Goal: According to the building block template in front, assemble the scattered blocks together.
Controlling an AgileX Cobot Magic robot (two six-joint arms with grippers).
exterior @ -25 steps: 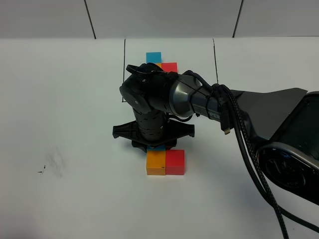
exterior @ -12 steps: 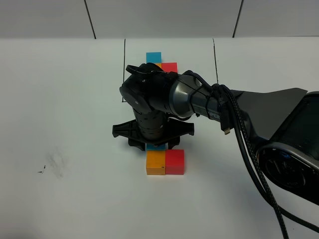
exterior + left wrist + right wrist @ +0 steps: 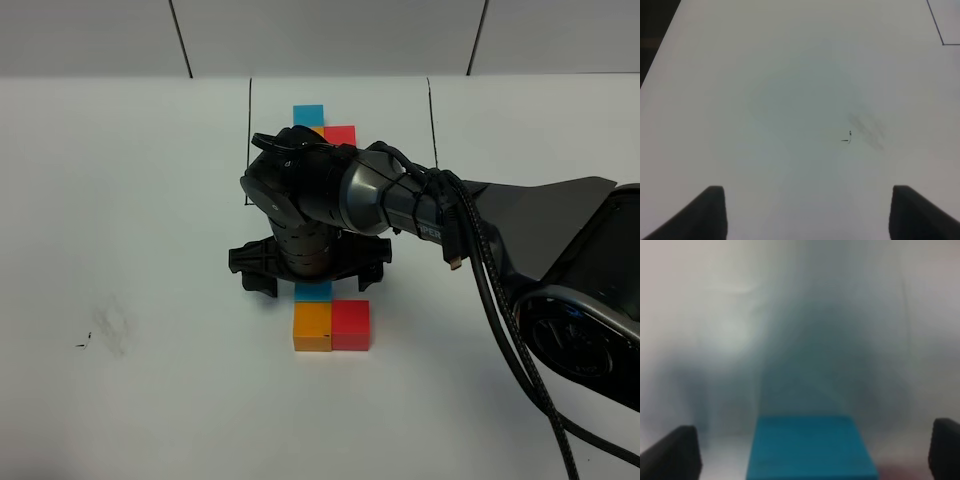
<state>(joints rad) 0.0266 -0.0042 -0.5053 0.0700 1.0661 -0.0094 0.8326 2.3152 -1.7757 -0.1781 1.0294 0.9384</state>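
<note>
Black and wide open, the right arm's tool [image 3: 312,279] hovers at centre frame with nothing held, directly above a small sky-blue cube [image 3: 313,291]. That cube touches an orange cube [image 3: 312,327] and a red cube [image 3: 351,325] below it on the white worktop [image 3: 120,200]. The black-framed template cluster [image 3: 324,124] lies at upper centre. The left tool [image 3: 805,212] gapes empty over bare worktop.
</note>
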